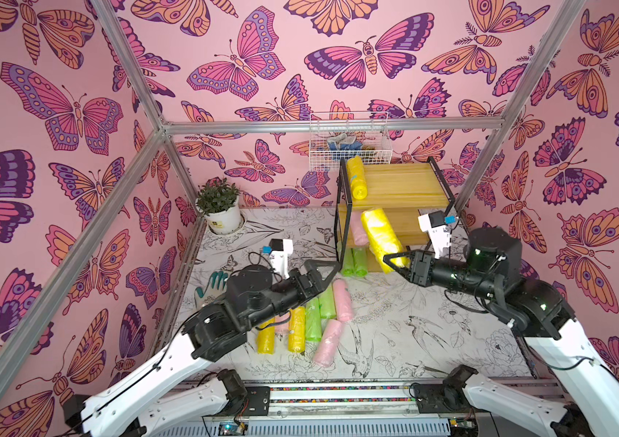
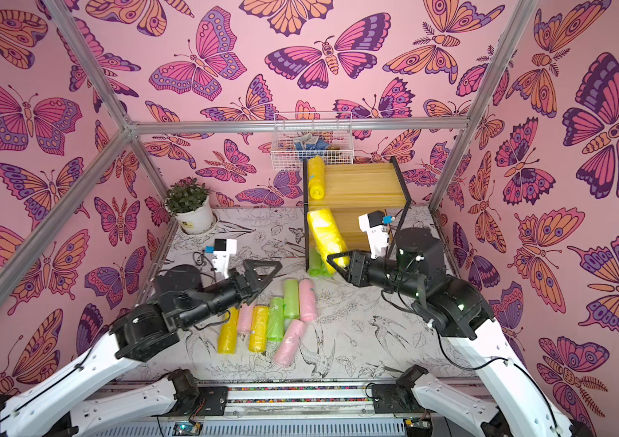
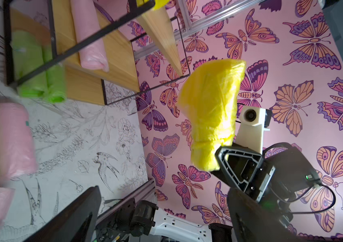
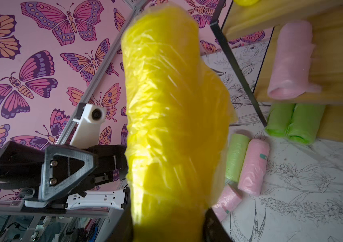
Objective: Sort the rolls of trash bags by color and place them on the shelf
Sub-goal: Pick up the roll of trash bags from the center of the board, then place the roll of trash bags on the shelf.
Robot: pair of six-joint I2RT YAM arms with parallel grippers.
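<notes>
My right gripper [image 1: 395, 265] [image 4: 166, 226] is shut on the lower end of a yellow roll of trash bags [image 1: 379, 238] [image 4: 174, 104], held in the air in front of the shelf [image 1: 402, 181]. The left gripper [image 1: 328, 276] [image 3: 164, 222] stands open and empty just left of it, above the table. The shelf's top tier holds one yellow roll [image 1: 356, 177], the middle tier a pink roll [image 1: 359, 229], and the bottom tier two green rolls [image 1: 355, 261]. Several yellow, green and pink rolls [image 1: 312, 319] lie on the table under the left arm.
A white wire basket [image 1: 349, 140] hangs on the back wall just above the shelf. A potted plant [image 1: 220, 212] stands at the back left corner. A grey-and-green glove [image 1: 211, 285] lies by the left wall. Aluminium posts frame the cell.
</notes>
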